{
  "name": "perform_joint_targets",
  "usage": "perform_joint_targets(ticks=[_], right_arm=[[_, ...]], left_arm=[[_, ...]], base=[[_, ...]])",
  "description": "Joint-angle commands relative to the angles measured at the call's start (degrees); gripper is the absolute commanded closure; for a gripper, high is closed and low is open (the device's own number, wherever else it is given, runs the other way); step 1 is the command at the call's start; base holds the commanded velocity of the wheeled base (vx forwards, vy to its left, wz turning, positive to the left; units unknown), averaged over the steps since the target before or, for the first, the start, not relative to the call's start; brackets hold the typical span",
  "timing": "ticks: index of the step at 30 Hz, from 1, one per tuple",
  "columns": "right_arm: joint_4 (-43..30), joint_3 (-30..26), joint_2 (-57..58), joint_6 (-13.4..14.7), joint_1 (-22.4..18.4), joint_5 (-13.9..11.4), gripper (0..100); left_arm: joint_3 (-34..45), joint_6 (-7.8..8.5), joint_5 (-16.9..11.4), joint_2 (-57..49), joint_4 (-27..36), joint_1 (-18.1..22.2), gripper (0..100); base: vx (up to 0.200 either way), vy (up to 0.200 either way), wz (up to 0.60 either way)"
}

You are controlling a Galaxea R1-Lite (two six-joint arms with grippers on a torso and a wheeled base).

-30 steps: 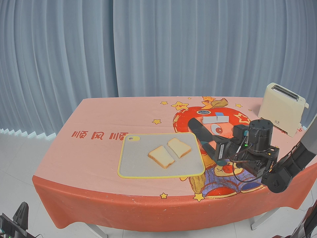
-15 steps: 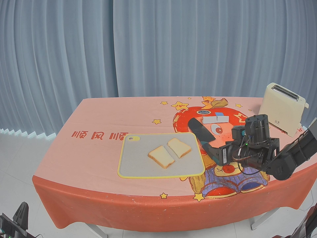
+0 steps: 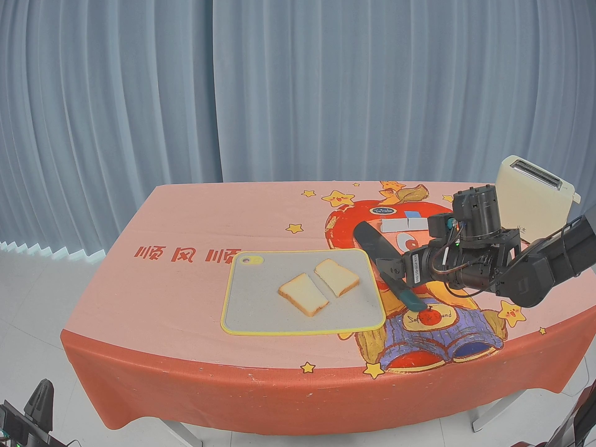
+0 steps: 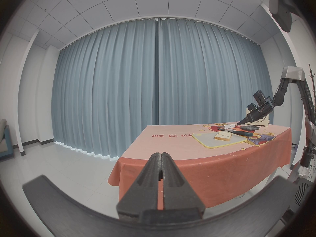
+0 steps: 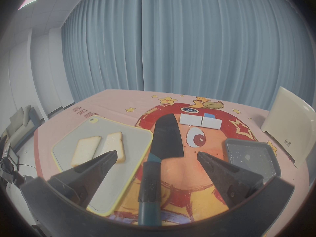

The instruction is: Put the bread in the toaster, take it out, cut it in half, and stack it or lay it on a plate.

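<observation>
Closest of all, at 7 o'clock from the table point(image 3: 186, 231), the left gripper point(image 4: 160, 157) hangs down low, below the table top. Its fingers are pressed together on nothing. It is well away from the food, so I think it is just parked out of the way.

On the table, the cutting board point(image 3: 261, 308) lies near the front edge. The bread is on it, already in two pieces. The near half point(image 3: 303, 293) and the far half point(image 3: 336, 277) lie flat, side by side, with a thin gap between them.

At 3 o'clock from the board, the knife point(image 3: 374, 245) lies flat on the cloth, with its blade pointing to 11 o'clock. The right gripper point(image 5: 157, 154) hovers over the handle with its fingers spread wide, holding nothing. The cutting looks done, so the knife likely isn't needed now.

At 3 o'clock from the knife sits the dark plate point(image 5: 251, 160), with nothing on it. The two halves still have to go there. Bread is soft, so a gentle pinch is best.

Farthest back, at 2 o'clock, the toaster point(image 3: 532, 205) stands with its slot up.
</observation>
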State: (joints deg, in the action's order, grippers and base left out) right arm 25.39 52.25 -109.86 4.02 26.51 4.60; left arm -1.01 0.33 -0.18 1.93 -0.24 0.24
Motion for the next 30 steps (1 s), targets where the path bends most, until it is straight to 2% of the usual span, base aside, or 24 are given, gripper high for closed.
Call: perform_joint_targets(ticks=[1,11,26,27,30], right_arm=[[0.1,-0.8,-2.9,-0.2,-0.6,0.2,0],[0.2,-1.0,-4.7,-0.6,-0.4,1.7,0],[1.0,-1.0,-7.2,-0.9,-1.2,1.8,0],[1.0,-1.1,-7.2,-0.9,-1.2,1.8,100],[1.1,-1.4,-7.2,-0.9,-0.9,1.8,100]], left_arm=[[1.0,0.02,0.0,0.1,0.0,0.0,100],[1.0,0.02,0.0,0.1,0.0,0.0,100],[1.0,0.02,0.1,0.1,0.0,0.0,100],[1.0,0.02,0.0,0.1,0.0,0.0,100],[1.0,0.02,0.1,0.1,0.0,0.1,100]], base=[[0.000,0.000,0.00],[0.000,0.000,0.00],[0.000,0.000,0.00],[0.000,0.000,0.00],[0.000,0.000,0.00]])
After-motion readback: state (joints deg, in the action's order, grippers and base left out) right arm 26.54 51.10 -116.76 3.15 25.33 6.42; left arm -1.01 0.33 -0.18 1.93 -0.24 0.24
